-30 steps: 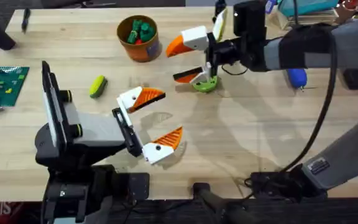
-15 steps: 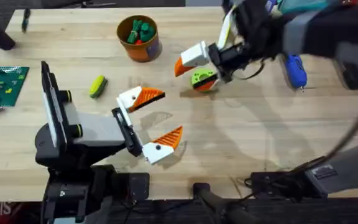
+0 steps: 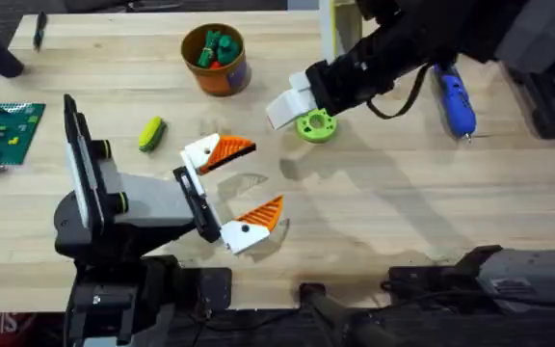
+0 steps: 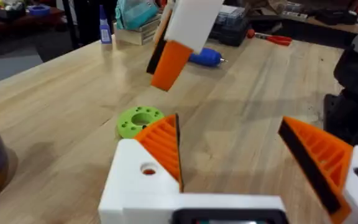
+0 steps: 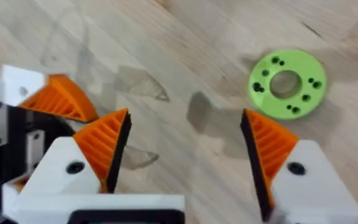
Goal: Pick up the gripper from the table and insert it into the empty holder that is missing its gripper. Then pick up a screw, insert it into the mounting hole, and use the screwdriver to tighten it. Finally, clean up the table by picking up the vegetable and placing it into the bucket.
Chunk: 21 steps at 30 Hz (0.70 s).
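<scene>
My left gripper (image 3: 239,188) hovers open over the table's middle, its white fingers and orange ribbed pads (image 4: 163,146) holding nothing. My right gripper (image 3: 292,101) reaches in from the upper right. It is open above the wood, just left of the flat green ring (image 3: 316,125), and its pads (image 5: 104,146) are wide apart and empty. The yellow-green vegetable (image 3: 151,133) lies left of centre. The orange bucket (image 3: 215,58) stands at the back with green and red pieces inside. The blue screwdriver (image 3: 454,99) lies at the right. The loose gripper, holder and screw are out of view.
A green brick board (image 3: 3,130) lies at the left edge and a black marker (image 3: 39,29) at the back left. In the right wrist view the green ring (image 5: 286,84) sits beyond the fingers and the left arm's orange pad (image 5: 58,99) shows at the side.
The right arm has risen and swung, and its gripper has shifted left off the green ring, which stays on the table. The left arm has not moved.
</scene>
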Tool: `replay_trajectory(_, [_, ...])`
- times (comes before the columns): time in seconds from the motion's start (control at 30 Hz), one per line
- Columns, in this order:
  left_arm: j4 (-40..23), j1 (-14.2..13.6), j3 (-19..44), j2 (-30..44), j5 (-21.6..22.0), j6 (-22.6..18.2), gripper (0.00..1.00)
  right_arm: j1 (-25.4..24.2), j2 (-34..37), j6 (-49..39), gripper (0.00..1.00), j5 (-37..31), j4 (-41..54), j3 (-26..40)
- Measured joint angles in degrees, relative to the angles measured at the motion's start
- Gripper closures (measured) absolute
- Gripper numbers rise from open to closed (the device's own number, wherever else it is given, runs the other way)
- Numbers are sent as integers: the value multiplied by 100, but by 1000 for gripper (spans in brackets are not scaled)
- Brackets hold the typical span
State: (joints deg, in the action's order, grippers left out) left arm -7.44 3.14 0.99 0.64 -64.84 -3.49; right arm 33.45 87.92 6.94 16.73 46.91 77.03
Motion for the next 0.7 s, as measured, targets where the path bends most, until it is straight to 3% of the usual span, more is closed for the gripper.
replay_trajectory(0.4, [0, 0, 0, 0, 2, -7, 14, 29, 146, -298, 7, -709, 152, -123])
replay_trajectory(0.6, [0, 0, 0, 0, 2, -15, 15, 79, 146, -287, 8, -944, -203, -663])
replay_trajectory(0.7, [2, 0, 0, 0, 7, -15, 16, 105, 155, -200, 60, -988, -714, -1052])
